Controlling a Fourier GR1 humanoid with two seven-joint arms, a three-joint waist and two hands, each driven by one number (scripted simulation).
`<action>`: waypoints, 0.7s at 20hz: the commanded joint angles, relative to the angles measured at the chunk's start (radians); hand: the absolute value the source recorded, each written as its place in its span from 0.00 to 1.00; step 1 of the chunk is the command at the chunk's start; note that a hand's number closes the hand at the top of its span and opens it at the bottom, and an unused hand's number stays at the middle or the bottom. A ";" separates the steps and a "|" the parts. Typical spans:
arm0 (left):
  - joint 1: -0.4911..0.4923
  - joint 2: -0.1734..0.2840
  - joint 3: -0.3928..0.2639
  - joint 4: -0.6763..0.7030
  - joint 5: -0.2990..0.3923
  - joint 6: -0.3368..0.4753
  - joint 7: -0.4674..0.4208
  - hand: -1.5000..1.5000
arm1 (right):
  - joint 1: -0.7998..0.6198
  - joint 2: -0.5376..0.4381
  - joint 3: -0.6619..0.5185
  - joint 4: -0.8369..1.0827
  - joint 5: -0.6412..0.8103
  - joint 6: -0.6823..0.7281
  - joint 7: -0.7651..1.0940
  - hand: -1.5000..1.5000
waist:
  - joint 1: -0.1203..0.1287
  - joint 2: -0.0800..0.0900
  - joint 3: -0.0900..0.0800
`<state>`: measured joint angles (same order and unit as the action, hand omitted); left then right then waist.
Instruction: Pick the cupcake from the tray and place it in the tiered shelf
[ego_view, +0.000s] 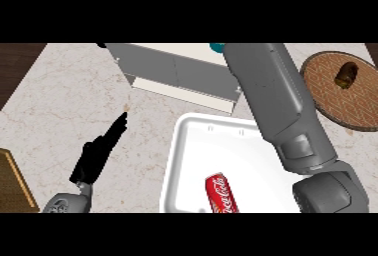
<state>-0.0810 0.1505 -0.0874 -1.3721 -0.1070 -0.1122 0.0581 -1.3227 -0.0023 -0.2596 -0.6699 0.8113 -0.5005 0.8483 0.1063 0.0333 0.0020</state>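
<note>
pale marbled stone worktop, seen from steeply above. white rectangular plastic tray at lower centre; only a red drinks can lying on its side visible inside. no cupcake visible on what shows of the tray.

grey-and-white box-like tiered shelf at upper centre, just beyond the tray's far edge. small teal patch showing at the shelf's top edge beside the arm; could be the cupcake, cannot confirm.

right grey forearm reaching up across the tray's right side, ending over the shelf's right end. right hand out of sight past the upper edge, so fingers cannot be read, nor whether anything is held.

left black hand low at left over bare worktop, well apart from tray and shelf; fingers straight and together, pointing up-right, holding nothing. looks at rest.

round brown woven mat or board at far right with a small dark brown item on it; wooden board edge at lower left. unrelated to the task, by the look.

judgement: pick likely done, since tray shows no cupcake and arm is extended to the shelf. probably at or near placing. left to do: confirm cupcake seated on a tier, release, pull right arm clear.
</note>
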 joint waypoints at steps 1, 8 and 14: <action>-0.031 -0.007 -0.015 -0.015 -0.009 -0.001 0.037 0.50 | -0.022 0.002 -0.054 0.004 -0.133 -0.203 -0.088 0.00 | 0.013 -0.001 -0.001; 0.006 0.009 0.023 0.040 0.007 -0.004 -0.014 0.50 | -0.015 0.002 -0.033 0.007 -0.137 -0.515 -0.252 0.00 | -0.037 -0.016 -0.003; 0.035 0.035 0.071 -0.002 0.026 0.011 0.022 0.50 | 0.020 -0.012 -0.033 0.005 0.025 -0.700 -0.169 0.00 | -0.104 -0.042 -0.004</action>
<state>-0.0584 0.1624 -0.0525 -1.3615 -0.1034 -0.0962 0.0670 -1.2958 -0.0076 -0.2912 -0.6733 0.7458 -1.0337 0.6028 0.0377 0.0046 -0.0009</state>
